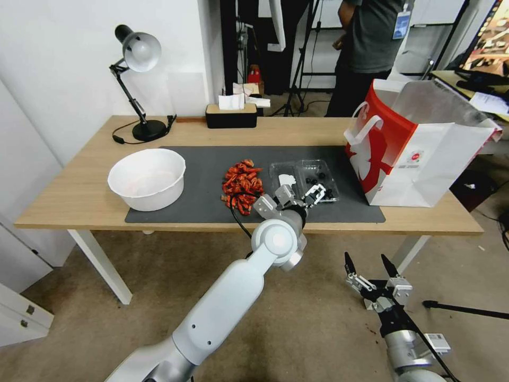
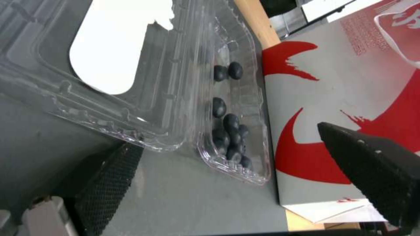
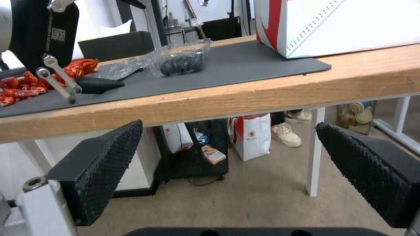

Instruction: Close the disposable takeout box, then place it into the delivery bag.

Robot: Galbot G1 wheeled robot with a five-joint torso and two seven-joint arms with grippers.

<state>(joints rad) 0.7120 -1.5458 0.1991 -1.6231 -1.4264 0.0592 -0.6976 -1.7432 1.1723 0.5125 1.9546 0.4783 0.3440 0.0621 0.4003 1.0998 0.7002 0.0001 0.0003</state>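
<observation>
Black ribbed fingers spread apart, the left gripper [image 1: 301, 200] sits at the open disposable takeout box [image 1: 303, 179] on the grey mat, near the delivery bag [image 1: 419, 143], seemingly to fold its lid, while the right gripper [image 1: 371, 265] is held open in front of the table [image 1: 69, 196].

White arms [image 1: 228, 313] — black, dimpled fingers [image 3: 105, 164]; black cable

No legible text; delivery bag [image 1: 419, 159] print unreadably small.
</observation>
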